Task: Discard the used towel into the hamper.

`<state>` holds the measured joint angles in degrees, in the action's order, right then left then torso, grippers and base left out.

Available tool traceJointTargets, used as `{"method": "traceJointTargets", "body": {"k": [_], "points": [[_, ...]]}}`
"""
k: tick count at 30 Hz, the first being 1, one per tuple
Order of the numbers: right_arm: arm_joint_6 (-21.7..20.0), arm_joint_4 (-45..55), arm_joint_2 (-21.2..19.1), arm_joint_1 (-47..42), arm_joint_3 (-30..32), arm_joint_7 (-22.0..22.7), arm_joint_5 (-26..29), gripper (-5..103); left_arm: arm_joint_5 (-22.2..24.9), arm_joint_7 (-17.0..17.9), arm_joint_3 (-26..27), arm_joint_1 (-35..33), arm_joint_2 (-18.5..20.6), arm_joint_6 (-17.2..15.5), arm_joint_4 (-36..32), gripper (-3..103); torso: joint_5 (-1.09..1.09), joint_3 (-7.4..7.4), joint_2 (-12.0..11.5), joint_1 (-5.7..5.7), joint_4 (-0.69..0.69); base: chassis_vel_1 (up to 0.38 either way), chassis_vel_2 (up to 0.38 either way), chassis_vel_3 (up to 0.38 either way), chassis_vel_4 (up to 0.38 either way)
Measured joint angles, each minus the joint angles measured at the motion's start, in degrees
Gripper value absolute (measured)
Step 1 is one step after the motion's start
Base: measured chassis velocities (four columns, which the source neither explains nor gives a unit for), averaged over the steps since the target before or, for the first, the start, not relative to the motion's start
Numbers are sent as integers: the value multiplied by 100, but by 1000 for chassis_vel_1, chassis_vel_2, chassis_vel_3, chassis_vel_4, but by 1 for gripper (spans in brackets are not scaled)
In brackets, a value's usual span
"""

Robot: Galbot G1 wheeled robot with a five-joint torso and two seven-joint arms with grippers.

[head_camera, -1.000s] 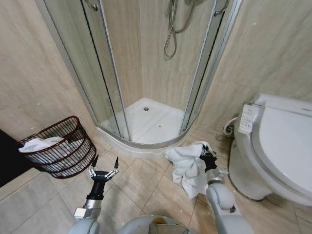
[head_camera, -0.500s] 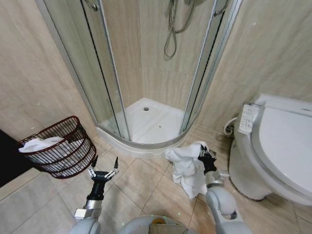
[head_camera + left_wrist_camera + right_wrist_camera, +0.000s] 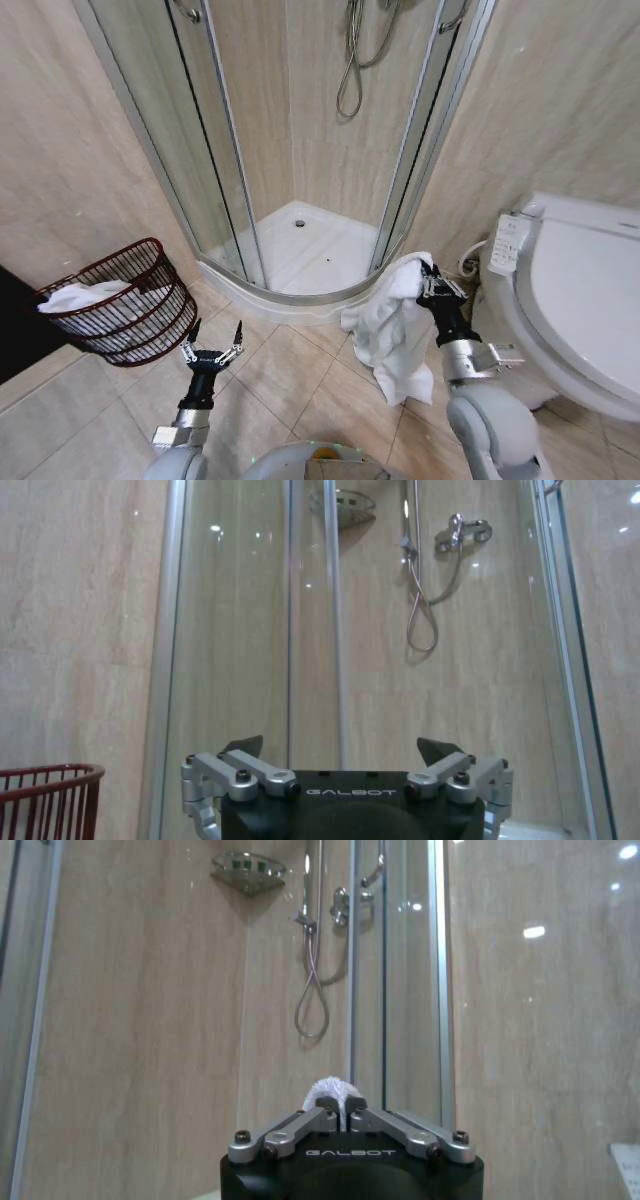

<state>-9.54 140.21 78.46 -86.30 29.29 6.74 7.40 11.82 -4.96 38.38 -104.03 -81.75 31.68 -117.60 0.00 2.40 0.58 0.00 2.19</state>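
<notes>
A white towel [image 3: 393,330] hangs, its lower part still on the floor, from my right gripper [image 3: 428,276], which is shut on its top fold in front of the shower's right edge. In the right wrist view a tuft of towel [image 3: 333,1088] pokes out between the closed fingers of that gripper [image 3: 341,1104]. The hamper [image 3: 128,300], a dark red wire basket holding a white cloth, leans on the floor at the far left by the wall. My left gripper [image 3: 211,344] is open low over the tiles just right of the hamper; its spread fingers [image 3: 243,745] and the hamper rim [image 3: 45,775] show in the left wrist view.
A curved glass shower enclosure [image 3: 300,150] with a white tray [image 3: 305,250] fills the middle back. A white toilet [image 3: 570,300] stands close on the right. Beige floor tiles [image 3: 290,370] lie open between hamper and towel. A dark object [image 3: 15,320] sits at the left edge.
My right gripper has risen with the towel, lifting its top part while its lower end still rests on the floor. The left gripper and hamper have not moved.
</notes>
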Motion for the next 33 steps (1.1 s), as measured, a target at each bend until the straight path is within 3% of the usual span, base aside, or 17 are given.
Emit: {"method": "traceJointTargets", "body": {"k": [3, 33], "points": [[172, -51, 30, -77, -94, -79, -324, 2, -40, -16, -8, -11, -53, -40, -7, 100, 0, 0, 0, 0, 0, 0, 0, 0, 0], [200, -117, -26, -67, -739, -85, -658, 2, -3, -33, 23, 18, -12, -42, 72, 100, -1, 0, 0, 0, 0, 55, 53, 56, 53]]}}
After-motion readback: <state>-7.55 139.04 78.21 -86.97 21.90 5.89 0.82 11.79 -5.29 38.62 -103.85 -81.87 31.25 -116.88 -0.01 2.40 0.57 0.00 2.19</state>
